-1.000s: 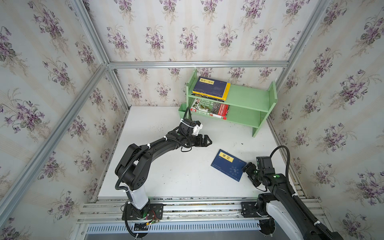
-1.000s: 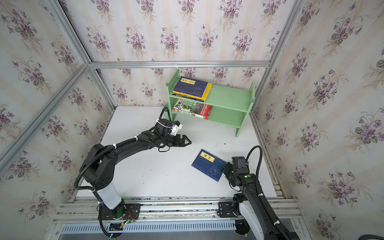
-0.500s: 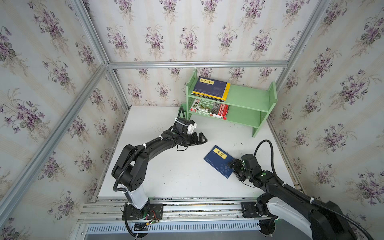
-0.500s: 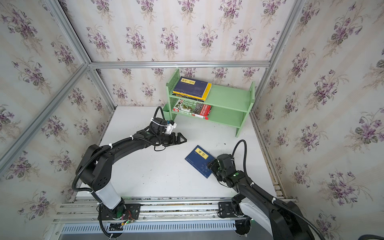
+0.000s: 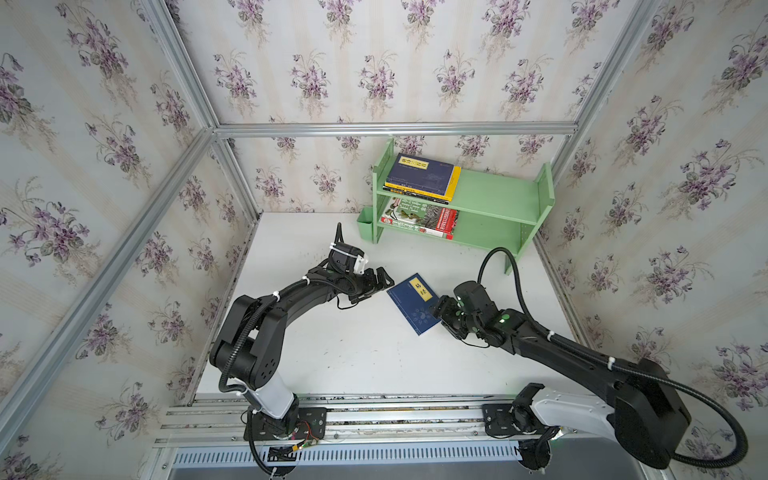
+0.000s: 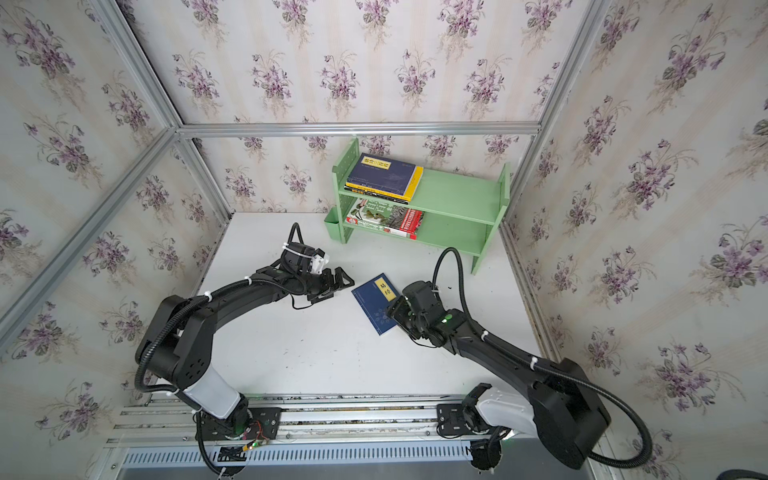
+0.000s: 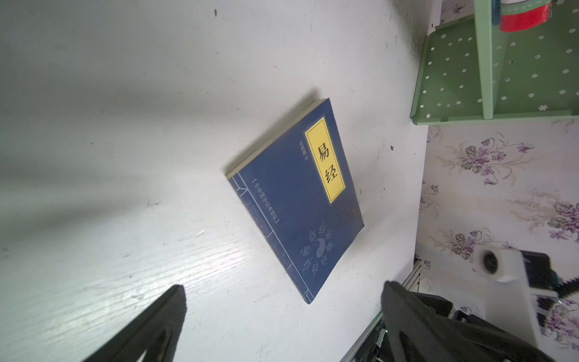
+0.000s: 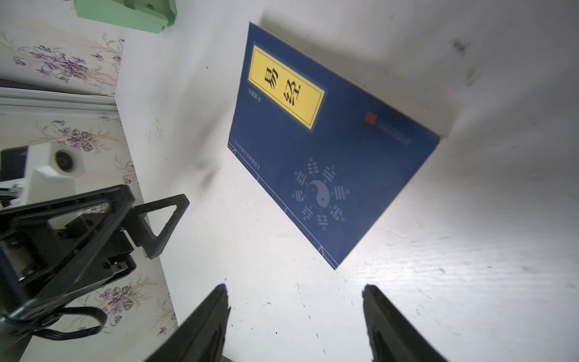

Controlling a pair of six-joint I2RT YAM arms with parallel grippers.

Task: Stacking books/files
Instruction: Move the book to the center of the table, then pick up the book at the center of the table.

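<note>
A navy book (image 5: 413, 303) (image 6: 376, 303) with a yellow label lies flat, cover up, on the white table (image 5: 353, 353) between the two arms and well in front of the green shelf (image 5: 494, 195) (image 6: 457, 187). It sits askew, with its label end toward the shelf. The left gripper (image 5: 380, 286) (image 6: 338, 286) is low over the table just beside the book's left far corner; its jaws are spread wide and hold nothing. In the left wrist view (image 7: 283, 286) the book (image 7: 300, 203) lies just ahead of the fingertips and partly between their lines. The right gripper (image 5: 439, 315) (image 6: 395, 313) is at the book's right near edge, its jaws also apart and empty. In the right wrist view (image 8: 294, 286) the book's (image 8: 329, 141) near corner is just short of the fingertips, not touching them. On the shelf's upper tier a second navy book (image 5: 422, 174) tops a small stack, with yellow and black edges showing below it. On the lower tier lies the plant book (image 5: 419, 214), its red band toward the shelf's middle.
</note>
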